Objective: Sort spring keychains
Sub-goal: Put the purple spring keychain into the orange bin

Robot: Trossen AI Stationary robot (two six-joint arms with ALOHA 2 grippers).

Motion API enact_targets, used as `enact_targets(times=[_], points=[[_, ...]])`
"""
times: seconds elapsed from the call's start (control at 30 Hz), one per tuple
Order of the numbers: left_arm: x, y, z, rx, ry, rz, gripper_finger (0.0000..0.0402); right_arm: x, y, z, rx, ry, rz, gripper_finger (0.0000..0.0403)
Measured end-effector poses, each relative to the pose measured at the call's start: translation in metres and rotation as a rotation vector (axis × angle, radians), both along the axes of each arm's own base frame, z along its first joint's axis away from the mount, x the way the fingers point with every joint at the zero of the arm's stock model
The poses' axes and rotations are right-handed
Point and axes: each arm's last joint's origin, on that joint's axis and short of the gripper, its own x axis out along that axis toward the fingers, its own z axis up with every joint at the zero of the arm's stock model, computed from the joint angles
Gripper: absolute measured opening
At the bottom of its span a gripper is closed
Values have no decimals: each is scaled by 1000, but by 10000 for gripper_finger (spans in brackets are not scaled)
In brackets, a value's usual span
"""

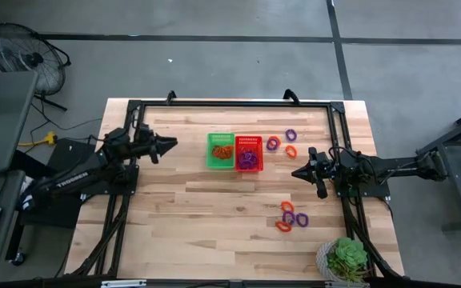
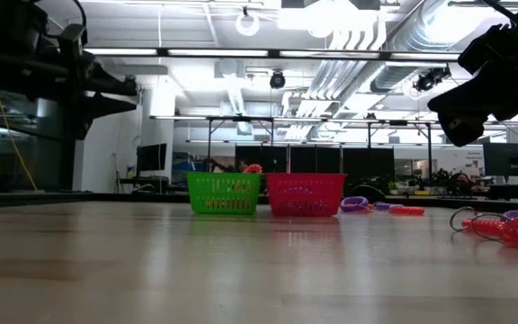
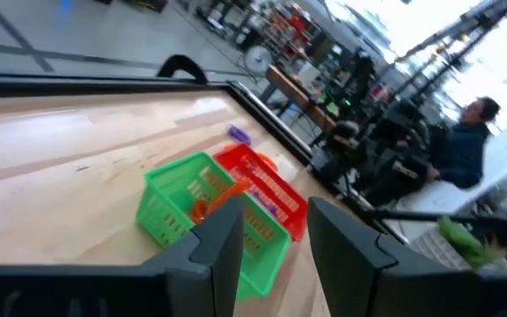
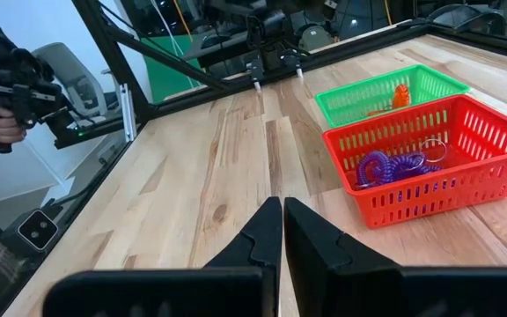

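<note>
From my right wrist camera I see the right gripper with its dark wedge-shaped fingers pressed together, nothing between them, over bare pale wood-plank bench. Just beyond those fingertips sits the red plastic mesh basket, its slotted walls holding coiled purple spring keychains. Touching its far side is the green plastic mesh basket, with an orange coiled keychain inside.

From above, more loose orange and purple oval loops lie on the bench beside the red basket, near the right fingertips, and a second loose cluster lies well off to their side, toward the potted green succulent at the bench corner.

On the far side of the baskets, the left gripper hangs above the bench with its fingers standing apart. In its wrist view they frame the green basket, and nothing sits between them. White lettering on the left arm reads "TROSSEN". A black floor fan stands beyond the bench.
</note>
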Motion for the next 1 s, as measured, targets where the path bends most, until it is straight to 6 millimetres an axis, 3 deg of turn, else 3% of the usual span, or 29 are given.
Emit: enact_targets(times=[0.53,1.0], points=[[8,-25,-6,82,41,44,126,0,0,0,0,0,0,12],[7,-27,-10,98,89,78,126,0,0,0,0,0,0,12]])
